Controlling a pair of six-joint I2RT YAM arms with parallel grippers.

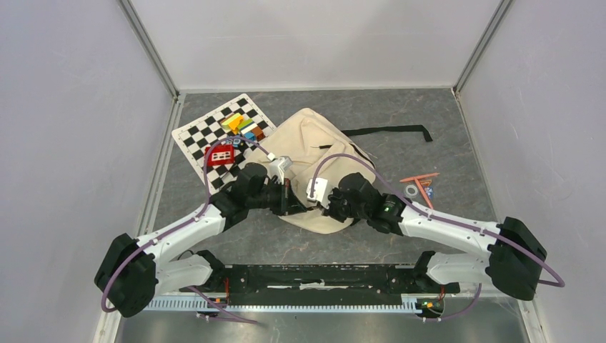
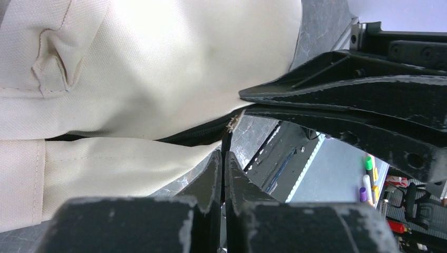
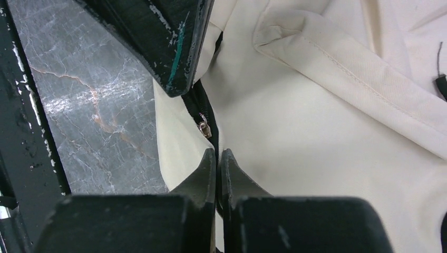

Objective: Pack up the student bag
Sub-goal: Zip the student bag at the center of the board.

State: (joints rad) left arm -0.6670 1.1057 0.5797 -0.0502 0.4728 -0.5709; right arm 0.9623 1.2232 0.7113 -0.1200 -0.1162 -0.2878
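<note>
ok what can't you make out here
Whether the student bag is open: top view, left arm and right arm cover its near edge.
What the shut left fingers pinch: left wrist view, tips hide it.
Whether the shut right fingers catch fabric: right wrist view, same.
Small items right of the bag: top view, too small.

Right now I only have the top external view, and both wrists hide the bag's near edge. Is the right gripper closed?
Observer: Yes. Its wrist camera shows the right gripper with jaws together at the student bag's black zipper.
Operator: Where's the zipper pull?
Observer: The metal zipper pull sits just beyond those tips, not visibly between them.
Operator: And the left?
Observer: The left gripper is shut too; a thin dark strip runs from its tips up to the zipper.
</note>
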